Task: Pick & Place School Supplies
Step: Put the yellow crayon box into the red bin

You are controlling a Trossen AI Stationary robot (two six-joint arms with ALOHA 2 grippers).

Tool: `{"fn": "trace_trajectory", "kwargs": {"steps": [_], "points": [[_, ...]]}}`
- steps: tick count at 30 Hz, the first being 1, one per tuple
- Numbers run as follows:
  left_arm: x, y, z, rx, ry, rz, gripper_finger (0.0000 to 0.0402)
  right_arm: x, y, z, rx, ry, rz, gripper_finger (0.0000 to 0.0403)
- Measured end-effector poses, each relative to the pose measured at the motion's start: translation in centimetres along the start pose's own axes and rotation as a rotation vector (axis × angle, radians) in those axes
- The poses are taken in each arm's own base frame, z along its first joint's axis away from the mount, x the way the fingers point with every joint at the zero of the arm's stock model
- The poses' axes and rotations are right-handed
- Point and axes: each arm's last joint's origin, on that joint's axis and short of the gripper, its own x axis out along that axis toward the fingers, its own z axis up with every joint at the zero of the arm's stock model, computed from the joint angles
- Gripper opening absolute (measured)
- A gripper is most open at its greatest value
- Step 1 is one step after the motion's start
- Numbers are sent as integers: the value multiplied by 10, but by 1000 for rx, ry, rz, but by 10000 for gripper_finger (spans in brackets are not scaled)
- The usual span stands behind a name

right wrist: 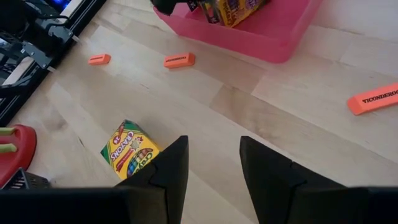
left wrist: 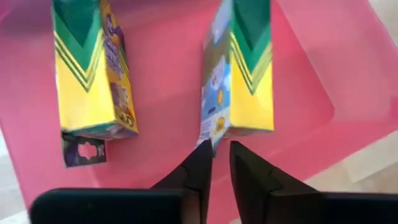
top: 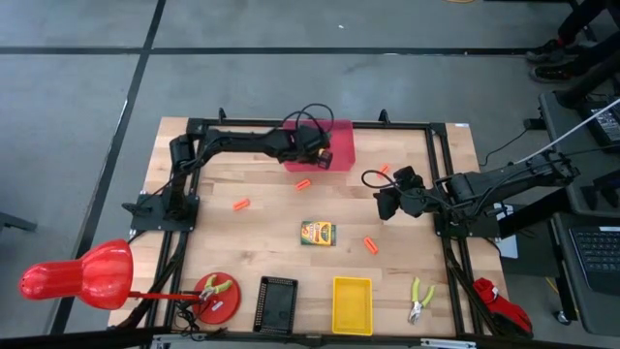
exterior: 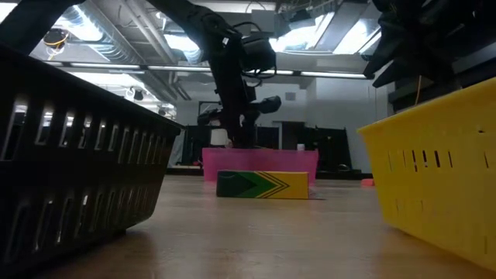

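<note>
Four cameras covering one table
Looking straight down overhead, level at tabletop height, and closely past each wrist's fingers; sharing the pink bin (top: 334, 145) ahead of both grippers.

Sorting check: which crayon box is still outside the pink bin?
The crayon box lying flat mid-table, alone on bare wood; the other two are inside the pink bin.

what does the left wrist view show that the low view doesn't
Only the left wrist view: two crayon boxes lying inside the pink bin, with the left gripper just above the nearer one, fingers slightly apart.

Only the low view: a third crayon box on the table, a black basket and a yellow basket in the foreground.

Both: the pink bin, with the left arm over it.
</note>
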Motion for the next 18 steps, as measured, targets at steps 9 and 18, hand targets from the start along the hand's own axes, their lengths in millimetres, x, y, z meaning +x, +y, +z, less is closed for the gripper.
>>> {"fn": "trace_trajectory", "kwargs": {"steps": [9, 18], "points": [[-29, -1, 10, -10, -126, 6, 118, -1, 1, -2, -12, -7, 6, 148], [-40, -8, 29, 32, -150, -209, 140, -3, 3, -3, -15, -42, 6, 148]]}}
